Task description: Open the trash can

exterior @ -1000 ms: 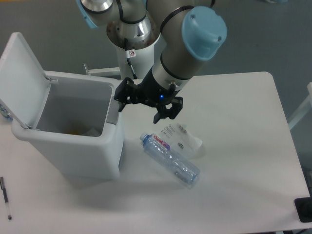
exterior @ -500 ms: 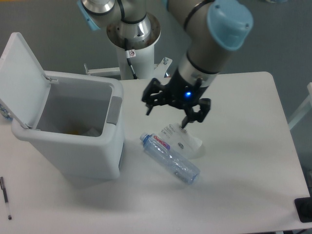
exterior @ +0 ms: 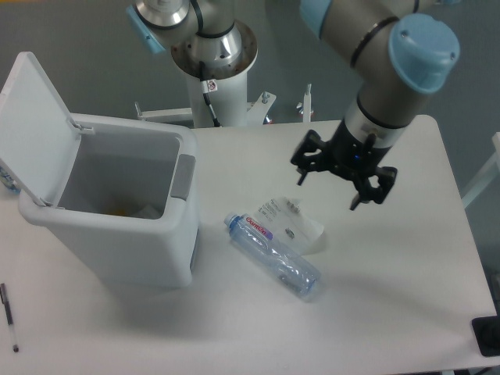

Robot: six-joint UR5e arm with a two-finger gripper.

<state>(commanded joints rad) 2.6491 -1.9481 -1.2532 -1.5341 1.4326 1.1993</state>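
I am seeing the trash can (exterior: 117, 226) sitting at the left of the table (exterior: 391, 312), its lid (exterior: 35, 125) standing open. My gripper (exterior: 344, 181) is hovering over the right half with fingers spread wide, holding nothing, well apart from the bin. A plastic bottle (exterior: 273, 254) is lying between them.

White table (exterior: 406, 312) fills lower frame; grey floor (exterior: 86, 47) along top; even, soft light; dark object (exterior: 487, 336) lower right corner.
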